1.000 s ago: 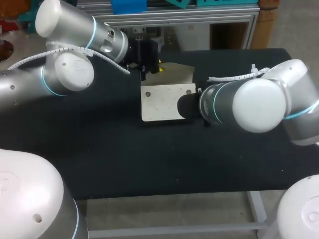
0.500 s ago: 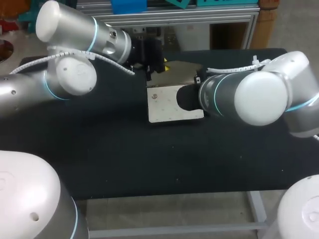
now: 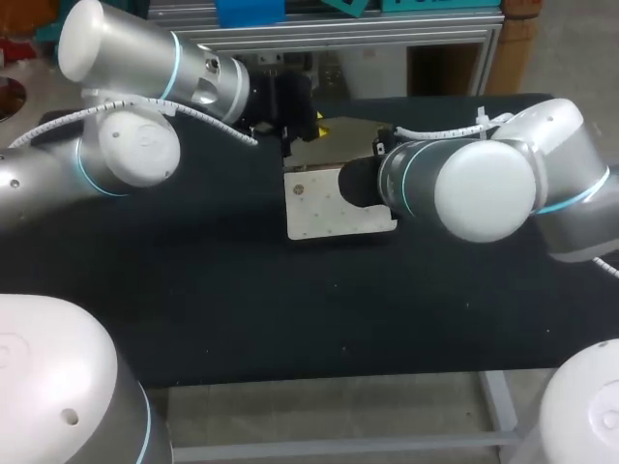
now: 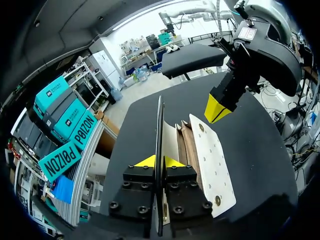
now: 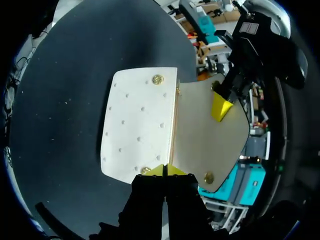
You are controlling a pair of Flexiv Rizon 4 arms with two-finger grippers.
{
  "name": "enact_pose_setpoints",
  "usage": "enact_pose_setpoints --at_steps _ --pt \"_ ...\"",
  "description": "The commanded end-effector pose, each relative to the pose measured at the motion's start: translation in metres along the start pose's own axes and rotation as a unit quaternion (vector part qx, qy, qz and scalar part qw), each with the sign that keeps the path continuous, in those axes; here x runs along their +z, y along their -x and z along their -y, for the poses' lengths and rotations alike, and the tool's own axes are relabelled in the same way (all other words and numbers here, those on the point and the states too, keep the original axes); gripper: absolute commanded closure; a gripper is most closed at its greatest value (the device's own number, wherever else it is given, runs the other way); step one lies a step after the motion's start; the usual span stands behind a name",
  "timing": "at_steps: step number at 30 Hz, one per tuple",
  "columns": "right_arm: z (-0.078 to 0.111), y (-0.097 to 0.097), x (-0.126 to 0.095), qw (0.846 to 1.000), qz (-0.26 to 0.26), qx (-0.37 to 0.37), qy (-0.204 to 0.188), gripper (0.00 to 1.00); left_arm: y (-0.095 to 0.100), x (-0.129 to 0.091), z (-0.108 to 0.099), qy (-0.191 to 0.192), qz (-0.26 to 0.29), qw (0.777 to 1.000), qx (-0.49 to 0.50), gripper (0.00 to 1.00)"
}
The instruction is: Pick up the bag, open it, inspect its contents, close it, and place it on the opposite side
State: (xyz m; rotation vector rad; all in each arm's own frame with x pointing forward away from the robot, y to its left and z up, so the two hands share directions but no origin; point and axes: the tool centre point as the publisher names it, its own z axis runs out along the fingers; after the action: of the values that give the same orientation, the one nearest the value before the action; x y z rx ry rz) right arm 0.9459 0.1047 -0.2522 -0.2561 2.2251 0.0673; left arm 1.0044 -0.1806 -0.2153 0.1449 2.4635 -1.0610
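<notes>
A cream bag [image 3: 334,201] with small studs hangs over the black table, its flap [image 3: 346,140] lifted open toward the back. My left gripper [image 3: 311,129] is shut on the flap's far edge; in the left wrist view the flap [image 4: 159,131] runs edge-on between the yellow tips of the left gripper [image 4: 159,162], with the bag's body [image 4: 212,160] beside it. My right gripper [image 5: 164,170] is shut on the bag's side edge, where the studded body [image 5: 140,125] meets the flap [image 5: 210,140]. In the head view the right arm hides that gripper.
The black table [image 3: 242,290] stretches wide in front of the bag and to both sides of it. Both of my arms meet over its back middle. A metal frame runs along the table's far edge.
The bag has shifted a little to the right. The right gripper has closed on the bag's edge, and both arms moved with the bag.
</notes>
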Motion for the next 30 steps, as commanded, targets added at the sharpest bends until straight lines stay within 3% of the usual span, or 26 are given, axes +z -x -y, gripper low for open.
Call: enact_pose_setpoints --at_steps 1,13,30 --pt "0.000 0.001 0.019 1.000 0.004 0.001 0.006 1.00 -0.003 -0.004 0.000 -0.010 -0.001 1.000 0.001 1.00" --pt "-0.004 0.008 0.038 1.000 0.008 -0.002 0.015 1.00 -0.007 -0.003 0.000 -0.016 -0.001 1.000 -0.009 1.00" --pt "-0.006 -0.014 0.050 0.999 -0.026 -0.003 0.019 1.00 -0.002 -0.016 0.008 -0.029 0.019 0.999 -0.017 1.00"
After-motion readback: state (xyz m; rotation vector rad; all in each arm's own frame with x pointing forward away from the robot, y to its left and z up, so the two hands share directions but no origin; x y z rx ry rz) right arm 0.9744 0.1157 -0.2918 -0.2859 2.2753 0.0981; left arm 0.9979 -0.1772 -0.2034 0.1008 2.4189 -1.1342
